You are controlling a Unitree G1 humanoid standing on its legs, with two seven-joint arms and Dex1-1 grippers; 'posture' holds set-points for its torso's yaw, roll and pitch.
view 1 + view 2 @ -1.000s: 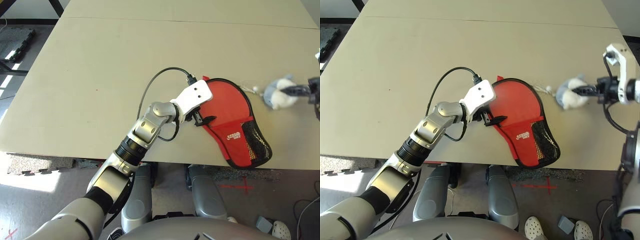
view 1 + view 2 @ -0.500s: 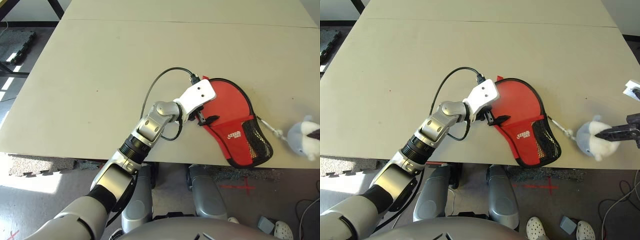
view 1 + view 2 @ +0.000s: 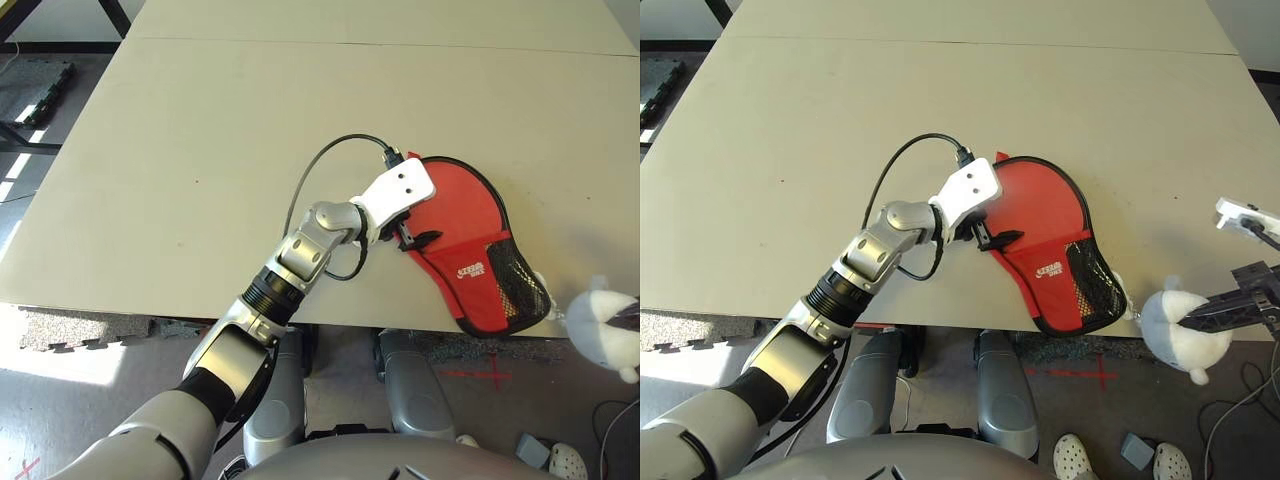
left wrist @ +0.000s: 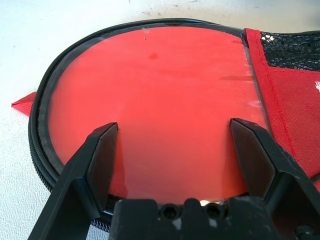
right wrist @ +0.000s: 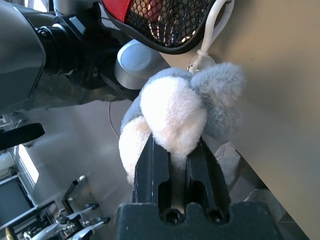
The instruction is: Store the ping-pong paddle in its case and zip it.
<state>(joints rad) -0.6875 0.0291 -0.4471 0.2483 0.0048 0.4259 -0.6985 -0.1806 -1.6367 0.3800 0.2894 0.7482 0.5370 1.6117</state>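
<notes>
The wide tan table (image 3: 200, 120) carries the red case (image 3: 470, 250) near its front edge, to the robot's right of centre, with the black zipper rim curving around the round end and the mesh pocket (image 3: 515, 285) at the end nearest the table edge (that end slightly overhangs it). Inside the round end lies the ping-pong paddle (image 4: 160, 100), its flat red face showing within the zipper rim; the handle cannot be made out. The left gripper (image 4: 175, 150) sits at the case's left edge, its two black fingers (image 4: 100, 160) spread wide over the paddle face, one toward each side of it, with nothing clasped between them. At the table's front edge, just right of the case, the right gripper (image 5: 174, 160) is pinched tight on the fluffy white and grey ball (image 3: 1180, 330), which joins by a white cord (image 5: 212, 30) to the case's mesh end.
</notes>
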